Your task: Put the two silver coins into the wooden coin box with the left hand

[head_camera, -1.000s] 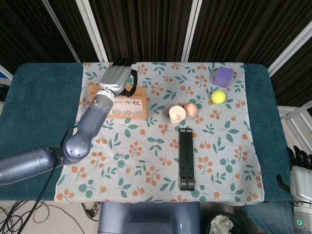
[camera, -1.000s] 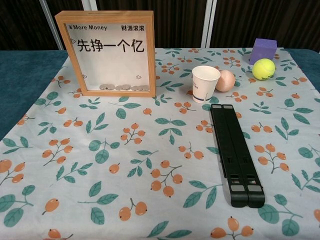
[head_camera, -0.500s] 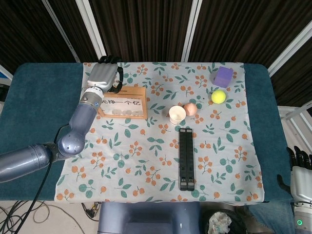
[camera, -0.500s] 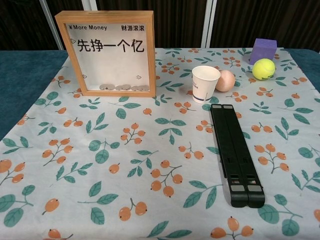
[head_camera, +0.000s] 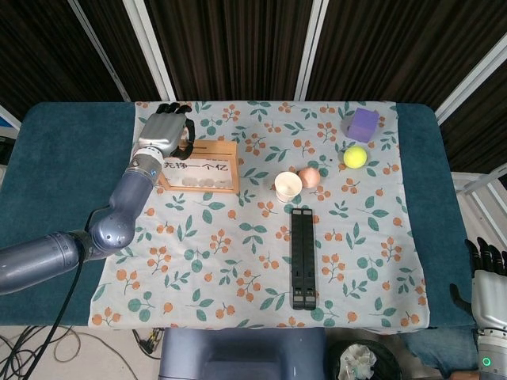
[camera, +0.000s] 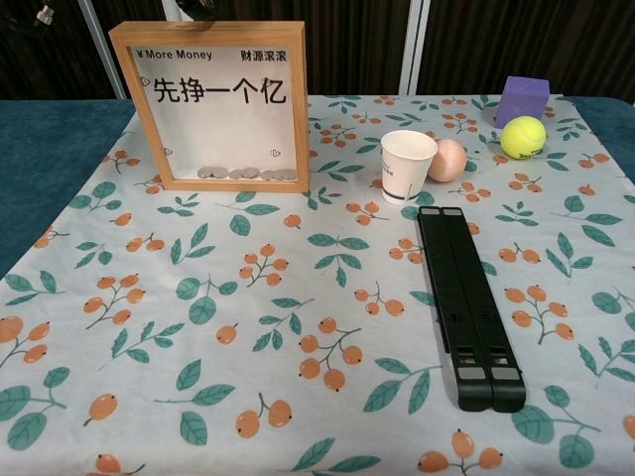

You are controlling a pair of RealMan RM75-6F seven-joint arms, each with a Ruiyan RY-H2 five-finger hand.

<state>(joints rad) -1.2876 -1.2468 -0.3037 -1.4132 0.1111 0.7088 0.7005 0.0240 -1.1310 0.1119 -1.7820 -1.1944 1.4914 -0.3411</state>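
**Left hand above the coin box, no loose coins in sight**

Landmark: wooden coin box (camera: 208, 106), standing upright on the floral cloth (camera: 298, 327), glass front toward the chest camera.

- Left hand (head_camera: 162, 133): in the head view it sits over the box's top-left corner, just behind the top edge, fingers dark and pointing away from the robot. Fingers look loosely spread; I cannot tell whether anything is pinched between them. The chest view shows only a dark scrap at the box's top edge.
- Coins (camera: 248, 174): a row of silver discs lies inside the box along the bottom, behind the glass. No coin visible on the cloth around the box.
- Right hand (head_camera: 486, 273): well away from the box, at the lower right frame corner, off the cloth, idle; its fingers read as open, holding nothing.
- Right of the box: paper cup (camera: 408, 166), egg (camera: 449, 160) touching it, black folded stand (camera: 466, 307) in front of those, tennis ball (camera: 523, 137) and purple block (camera: 522, 99) farther off.

Judgement: the dropping step looks still to come. Next move calls for confirming both coins are inside, then lifting the hand straight up, without nudging the upright frame.
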